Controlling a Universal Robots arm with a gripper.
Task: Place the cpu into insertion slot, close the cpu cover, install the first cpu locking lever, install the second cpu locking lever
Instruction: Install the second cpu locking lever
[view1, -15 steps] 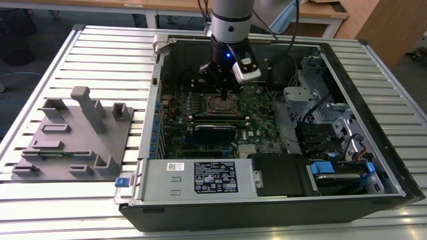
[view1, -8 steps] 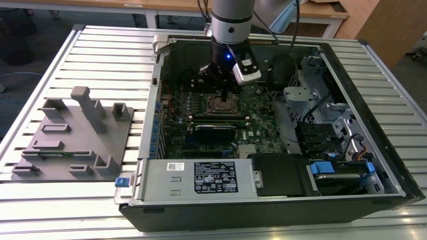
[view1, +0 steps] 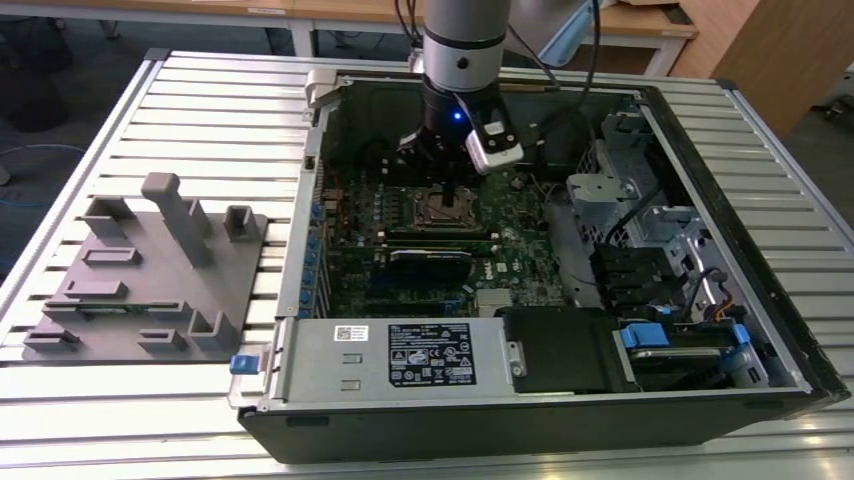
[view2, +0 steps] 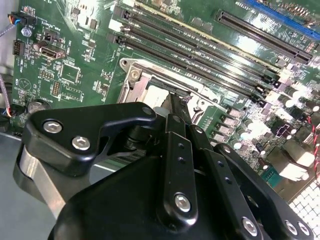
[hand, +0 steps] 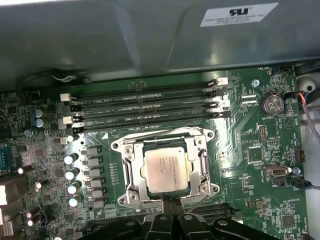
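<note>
My gripper (hand: 171, 204), fingers drawn together on nothing, hovered just beside the insertion slot (hand: 131, 172) where the cpu (hand: 167, 170) lay under its cover (hand: 194, 148): light, stiff, fragile, best edge-held.

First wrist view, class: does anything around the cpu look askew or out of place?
Nothing stands out. The cpu lies flat and square in the insertion slot, with the cpu cover framing it evenly. The hand sits at the socket's edge.

White label (hand: 239, 14) on grey metal panel (hand: 100, 40), far side: print illegible. Black rating label (view1: 434, 355) on power supply (view1: 314, 375), near side: illegible. cpu (hand: 167, 170) markings too faint.
</note>
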